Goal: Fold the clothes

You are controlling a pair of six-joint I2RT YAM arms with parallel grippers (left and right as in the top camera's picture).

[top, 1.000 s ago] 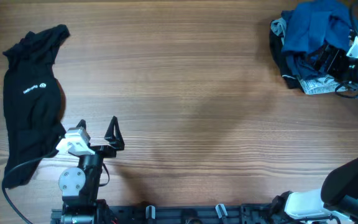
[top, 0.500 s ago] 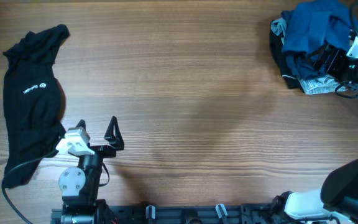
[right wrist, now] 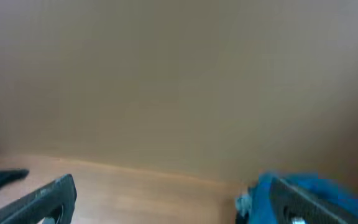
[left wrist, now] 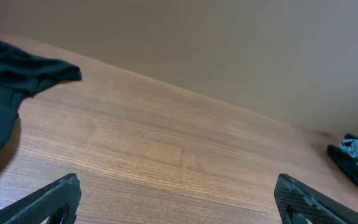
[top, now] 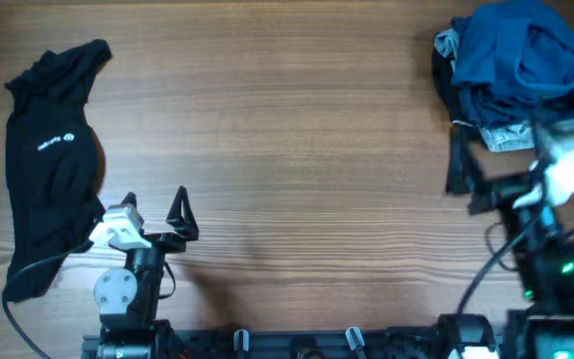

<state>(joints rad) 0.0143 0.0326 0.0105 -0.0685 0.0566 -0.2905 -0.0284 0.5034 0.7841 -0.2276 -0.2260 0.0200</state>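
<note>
A black garment (top: 53, 160) lies loosely spread along the table's left side; its upper end shows in the left wrist view (left wrist: 17, 71). At the far right corner is a heap of clothes with a blue garment (top: 516, 55) on top, blurred behind the right finger in the right wrist view (right wrist: 347, 186). My left gripper (top: 152, 211) rests low near the front edge beside the black garment, open and empty (left wrist: 179, 205). My right gripper (top: 471, 179) hangs open in front of the heap with nothing held (right wrist: 176, 202).
A patterned white cloth (top: 511, 137) sticks out at the bottom of the heap, over dark fabric (top: 444, 75). Bare wooden table (top: 297, 150) stretches between the two garments. A plain wall (left wrist: 229, 50) stands behind the table's far edge.
My right arm has pulled back from the heap toward the front of the table, its gripper now open and off the clothes. The left arm and black garment have not moved.
</note>
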